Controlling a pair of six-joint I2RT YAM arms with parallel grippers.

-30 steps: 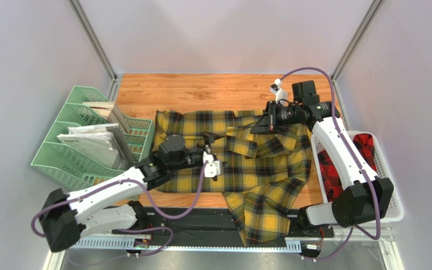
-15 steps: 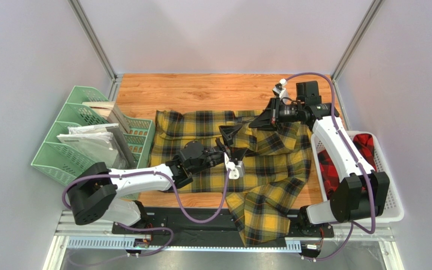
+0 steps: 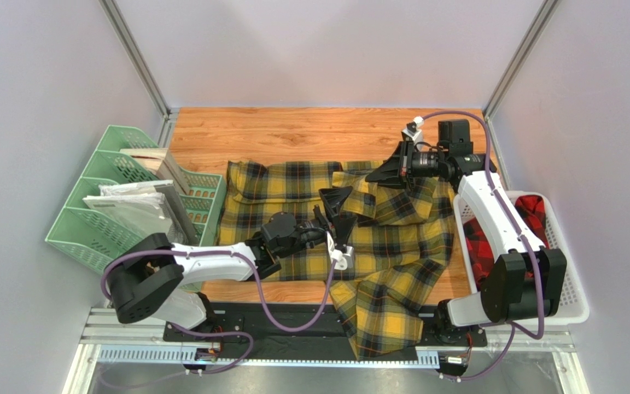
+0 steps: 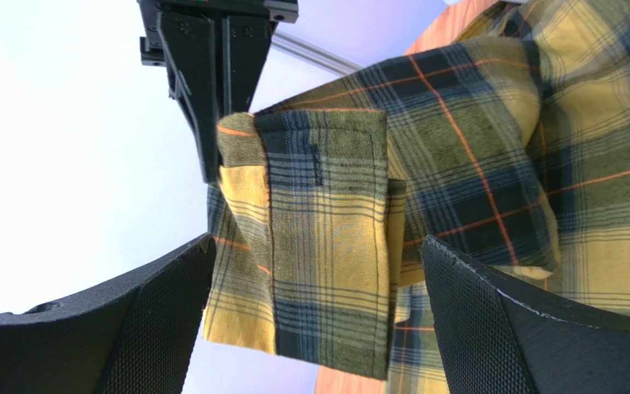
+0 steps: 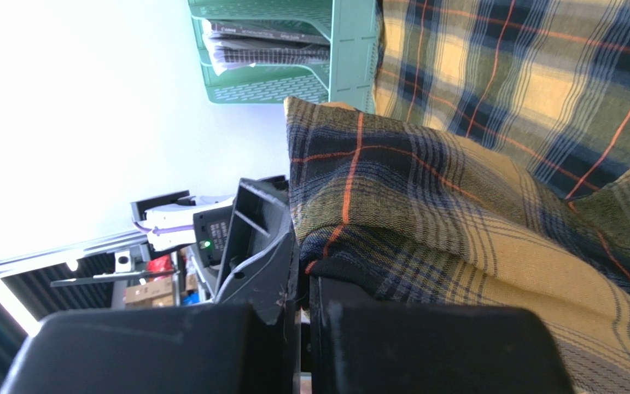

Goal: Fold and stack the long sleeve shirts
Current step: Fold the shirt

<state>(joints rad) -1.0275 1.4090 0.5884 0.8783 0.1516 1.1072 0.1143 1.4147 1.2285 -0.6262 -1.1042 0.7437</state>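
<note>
1. Top external: yellow-black plaid shirt (image 3: 392,238) is lying spread on table (image 3: 294,131); red shirt (image 3: 532,212) is sitting in basket (image 3: 579,305).
2. R gripper (image 3: 373,176) is pinching its fabric, lifted.
3. L gripper (image 3: 339,208) is gaping wide, cuff (image 4: 318,238) between pads.

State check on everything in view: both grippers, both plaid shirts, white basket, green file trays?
Left gripper: open, jaws either side of the raised cuff, not closed.
Right gripper: shut on the cuff, holding it up.
Yellow-and-black plaid flannel shirt: spread on the table, unfolded, one part hanging over the near edge.
Red-and-black plaid shirt: bunched in the white perforated plastic basket.
Green plastic file trays: holding papers.
</note>
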